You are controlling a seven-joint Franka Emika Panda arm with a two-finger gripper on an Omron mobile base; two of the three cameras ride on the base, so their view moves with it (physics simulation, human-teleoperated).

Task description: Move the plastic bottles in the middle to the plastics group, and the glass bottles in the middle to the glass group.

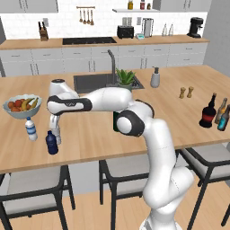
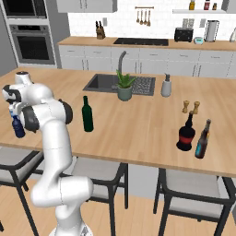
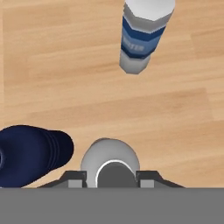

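Wooden island counter (image 1: 134,134) spans scene, sink (image 1: 90,82) set in middle.
White arm (image 1: 134,121) reaches left over counter.
Green wine bottle (image 2: 87,114) upright near counter middle.
Black round bottle (image 1: 208,112) stands beside amber bottle (image 1: 220,110) and teal bottle (image 1: 223,118) at right end.
Navy bottle (image 1: 52,143) and blue-label bottle (image 1: 30,129) upright at left end.
Gripper (image 3: 113,180) narrow, fingers flanking small clear bottle (image 3: 110,164), which stands on counter just beside navy bottle.
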